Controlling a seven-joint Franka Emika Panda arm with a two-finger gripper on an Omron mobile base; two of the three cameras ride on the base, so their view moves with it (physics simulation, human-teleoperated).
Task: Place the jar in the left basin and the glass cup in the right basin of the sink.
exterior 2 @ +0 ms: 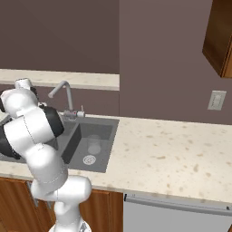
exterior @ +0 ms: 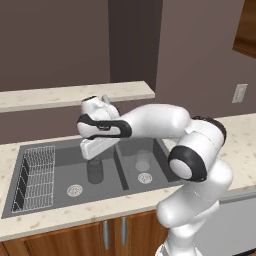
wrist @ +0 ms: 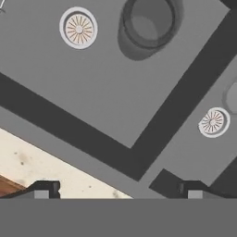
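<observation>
- I see the jar as a small smoky dark-grey glass cylinder, see-through enough that the basin floor shows behind it; from my hand camera I look nearly straight down into its round mouth.
- The jar stands upright on the floor of the left basin, at about two o'clock from that basin's round drain and just left of the centre divider.
- The glass cup is paler, almost colourless, with plain straight sides; it is faint against the grey and easy to miss.
- The cup stands upright in the right basin, at about twelve o'clock from that basin's drain.
- The sink is matte dark grey, set into a speckled cream counter.
- I count one jar, one cup, two basins, two steel drains, one wire rack at the nine o'clock end of the left basin, and one curved steel tap behind the sink.
- The gripper hangs above the front right corner of the left basin, short of the jar, with its two dark finger tips spread wide apart at the bottom of my hand camera; nothing sits between them, so the claw is open and holds nothing.
- In that hand camera the jar lies at roughly one o'clock from the gripper, clear of both tips.
</observation>
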